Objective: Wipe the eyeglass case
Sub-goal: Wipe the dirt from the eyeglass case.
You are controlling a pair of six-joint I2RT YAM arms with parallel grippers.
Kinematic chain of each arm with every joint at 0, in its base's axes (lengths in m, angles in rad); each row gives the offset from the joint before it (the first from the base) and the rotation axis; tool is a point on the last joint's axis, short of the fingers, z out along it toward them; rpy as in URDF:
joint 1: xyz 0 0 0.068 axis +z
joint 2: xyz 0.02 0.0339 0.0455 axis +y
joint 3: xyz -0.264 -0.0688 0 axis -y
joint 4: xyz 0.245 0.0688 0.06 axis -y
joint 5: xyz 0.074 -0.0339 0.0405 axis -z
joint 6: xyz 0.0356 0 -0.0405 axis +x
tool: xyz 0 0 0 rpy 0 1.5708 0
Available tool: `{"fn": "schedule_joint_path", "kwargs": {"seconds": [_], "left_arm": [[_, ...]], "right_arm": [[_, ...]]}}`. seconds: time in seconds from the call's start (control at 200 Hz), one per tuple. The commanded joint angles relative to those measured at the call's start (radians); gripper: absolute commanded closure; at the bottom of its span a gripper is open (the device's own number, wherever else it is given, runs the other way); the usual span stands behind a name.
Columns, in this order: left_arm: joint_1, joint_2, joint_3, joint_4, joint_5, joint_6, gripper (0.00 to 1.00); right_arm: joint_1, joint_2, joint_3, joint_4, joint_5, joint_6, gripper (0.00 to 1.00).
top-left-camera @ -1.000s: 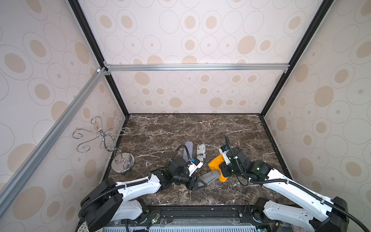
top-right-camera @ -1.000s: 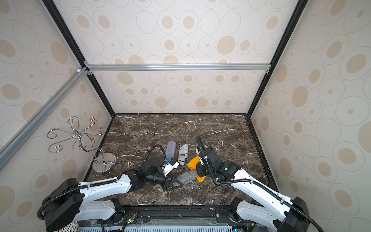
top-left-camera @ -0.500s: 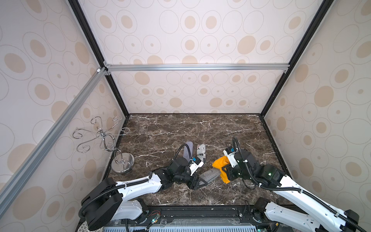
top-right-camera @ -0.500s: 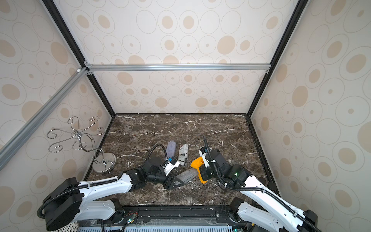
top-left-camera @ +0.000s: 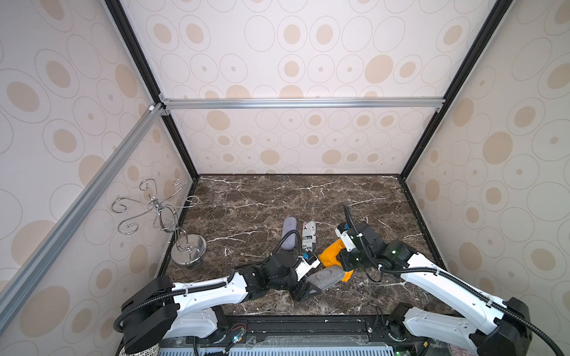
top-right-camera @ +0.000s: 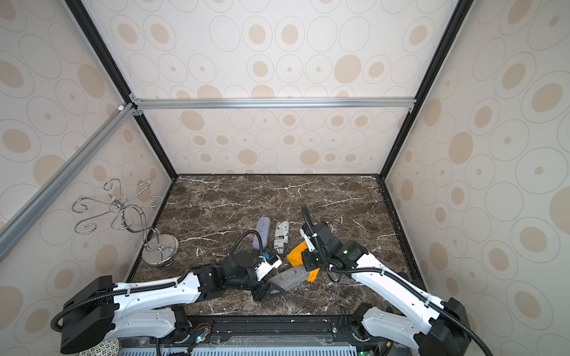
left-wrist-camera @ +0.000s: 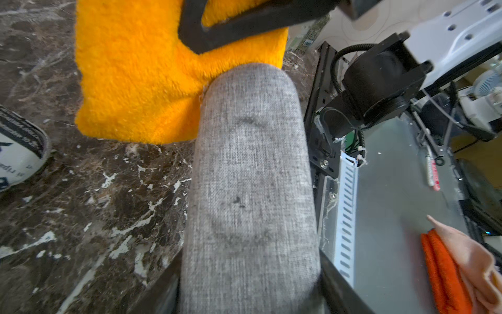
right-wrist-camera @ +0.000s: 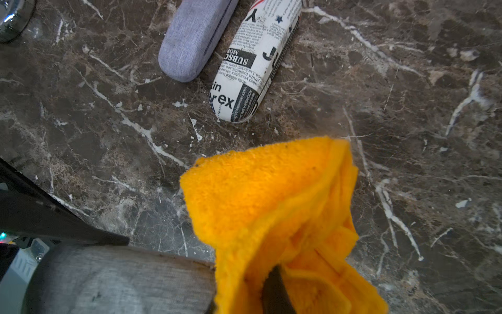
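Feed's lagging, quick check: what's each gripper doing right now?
Left gripper: closed on the grey glasses case.
Right gripper: closed on the orange cloth.

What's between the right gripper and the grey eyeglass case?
The orange cloth, held by the right gripper, touches the grey eyeglass case; left wrist view shows it.

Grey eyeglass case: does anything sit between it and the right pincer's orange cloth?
Nothing visible. The orange cloth touches the end of the grey eyeglass case; the lilac case and newsprint case lie apart.
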Motion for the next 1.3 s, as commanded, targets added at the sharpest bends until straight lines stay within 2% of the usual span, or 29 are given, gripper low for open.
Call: {"fn": "schedule_joint_path", "kwargs": {"seconds": [0.0, 0.155, 0.36, 0.59, 0.885, 0.99, 1.175, 1.295], "left_arm": [[-0.068, 0.017, 0.066, -0.015, -0.241, 0.108, 0.64], [-0.181, 0.053, 0.074, -0.005, -0.515, 0.199, 0.64], [-0.296, 0.103, 0.099, 0.001, -0.773, 0.317, 0.63], [-0.335, 0.092, 0.073, 0.076, -0.832, 0.391, 0.62], [-0.339, 0.086, 0.077, 0.102, -0.839, 0.427, 0.62], [-0.339, 0.081, 0.073, 0.103, -0.841, 0.424, 0.62], [-0.339, 0.065, 0.051, 0.077, -0.881, 0.406, 0.63], [-0.339, 0.069, 0.047, 0.058, -0.9, 0.396, 0.63]], "right_arm": [[-0.012, -0.035, 0.053, -0.027, -0.074, -0.029, 1.0], [-0.023, -0.037, 0.082, -0.069, -0.231, -0.078, 1.0], [-0.024, 0.05, 0.116, -0.14, -0.315, -0.144, 1.0], [-0.018, 0.151, 0.123, -0.09, -0.434, -0.157, 1.0], [0.082, 0.284, 0.175, 0.004, -0.508, -0.125, 1.0], [0.083, 0.292, 0.174, 0.003, -0.426, -0.099, 1.0], [0.05, 0.256, 0.154, -0.125, -0.068, -0.061, 1.0], [0.023, 0.248, 0.144, -0.19, 0.031, -0.067, 1.0]]}}
